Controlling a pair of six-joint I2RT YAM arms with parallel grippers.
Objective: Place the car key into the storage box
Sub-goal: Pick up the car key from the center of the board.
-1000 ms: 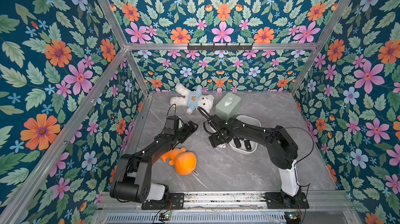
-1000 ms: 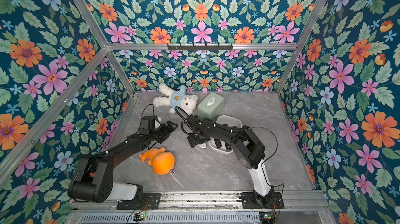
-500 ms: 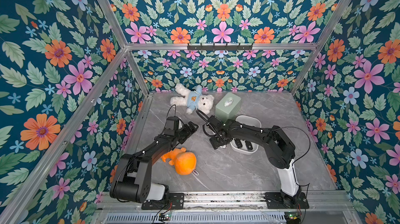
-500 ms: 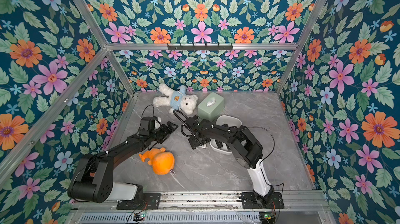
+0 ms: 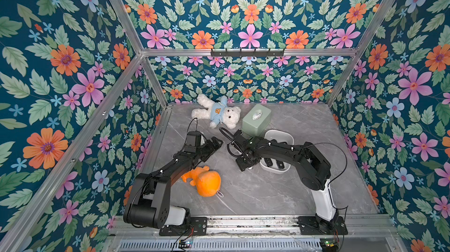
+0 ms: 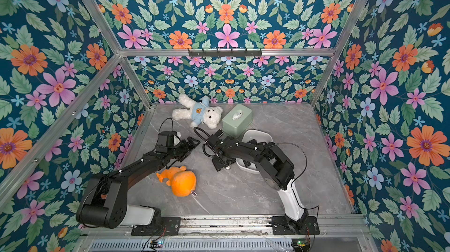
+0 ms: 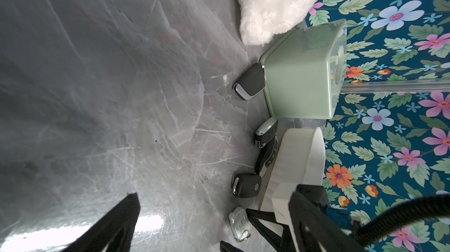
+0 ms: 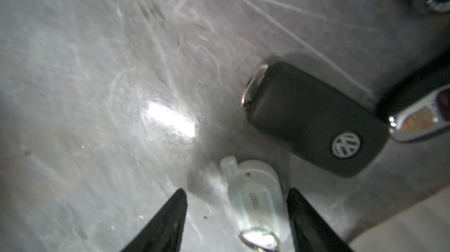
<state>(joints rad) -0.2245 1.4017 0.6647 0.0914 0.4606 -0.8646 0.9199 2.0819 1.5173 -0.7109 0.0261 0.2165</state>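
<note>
Right pincer point(image 8: 236, 190), half open, straddles the white key fob point(image 8: 255, 202) on the bench point(image 8: 97, 92), not yet gripping; centre it, avoid the black key point(image 8: 311, 116), then close. Left pincer point(image 5: 215, 142) gapes wide.

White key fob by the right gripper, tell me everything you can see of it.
The white key fob is a small flat oval of milky, translucent-looking plastic, with a short stub at one end and a metal ring at the other; faint print on its face is too blurred to read. It lies on the grey marble table between the open fingers of the right gripper: one finger is close beside it, the other stands clear. A black Volkswagen key lies near, apart.
</note>
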